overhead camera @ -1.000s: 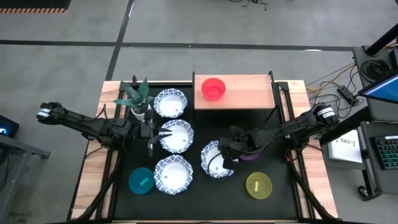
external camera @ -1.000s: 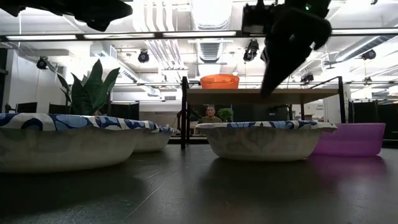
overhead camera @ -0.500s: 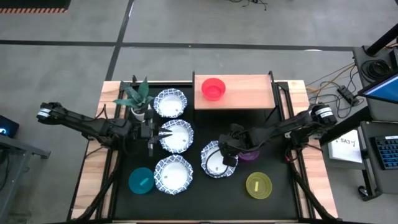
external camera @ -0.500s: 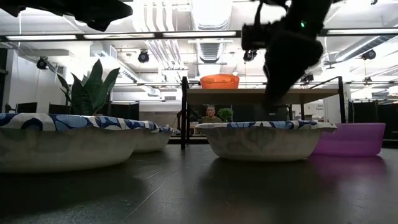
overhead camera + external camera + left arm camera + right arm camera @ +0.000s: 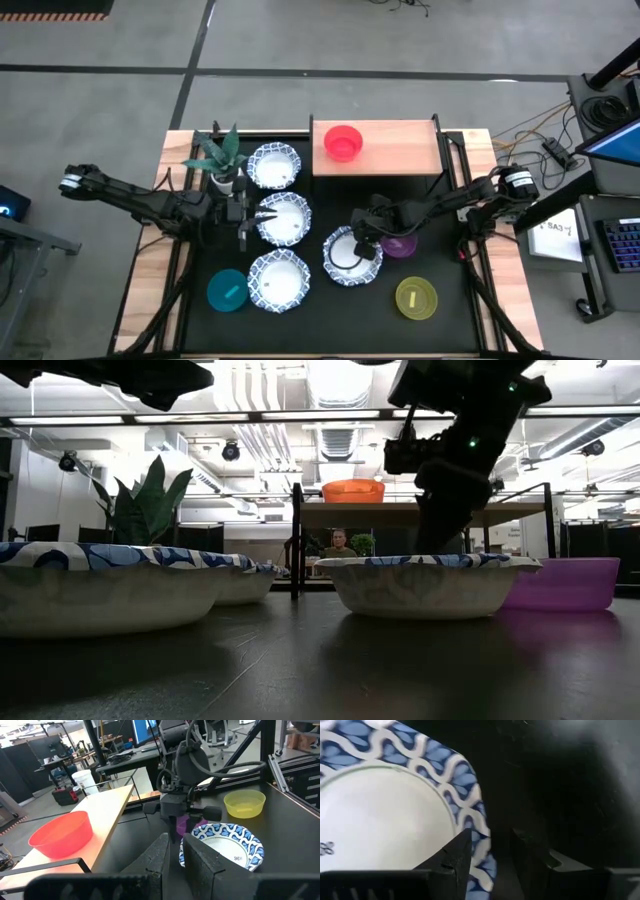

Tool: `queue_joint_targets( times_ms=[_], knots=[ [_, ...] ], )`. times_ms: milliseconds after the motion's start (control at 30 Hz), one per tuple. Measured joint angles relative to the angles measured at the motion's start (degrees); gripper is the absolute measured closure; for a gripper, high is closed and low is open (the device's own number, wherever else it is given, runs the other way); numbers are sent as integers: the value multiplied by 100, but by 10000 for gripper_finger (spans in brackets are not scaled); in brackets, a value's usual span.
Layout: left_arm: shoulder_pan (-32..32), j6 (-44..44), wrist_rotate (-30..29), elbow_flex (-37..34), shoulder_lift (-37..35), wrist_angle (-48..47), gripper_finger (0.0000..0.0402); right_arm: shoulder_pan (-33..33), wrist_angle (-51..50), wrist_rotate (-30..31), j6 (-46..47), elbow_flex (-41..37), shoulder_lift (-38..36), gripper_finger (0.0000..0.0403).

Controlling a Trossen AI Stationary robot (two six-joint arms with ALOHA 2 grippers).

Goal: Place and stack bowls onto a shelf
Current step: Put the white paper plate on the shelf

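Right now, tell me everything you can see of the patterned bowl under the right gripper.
The patterned bowl is wide and white, with a blue wavy pattern round its scalloped rim; it looks like paper. It sits upright and empty on the black tabletop, beside the purple bowl, in front of the shelf. The right gripper is at its rim, jaws straddling the edge, one inside and one outside.

Premises: a robotics laboratory or open-plan workshop. Evidence: a bare grey concrete floor [image 5: 120,40] with marked lines, exposed ceiling ducts [image 5: 340,445] with strip lighting, computer monitors [image 5: 142,730] on surrounding work desks, loose cables [image 5: 545,135] beside the rig, and a seated person [image 5: 339,544] in the background.
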Motion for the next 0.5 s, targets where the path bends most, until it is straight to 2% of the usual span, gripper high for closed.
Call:
queue_joint_targets(
  times_ms=[367,500],
  knots=[
    [0,-1,0,0,0,2,364,-1,1017,-8,92,-568,4,340],
    [-1,0,0,0,0,43,364,-1,1316,-8,96,-680,2,378]
  ],
)
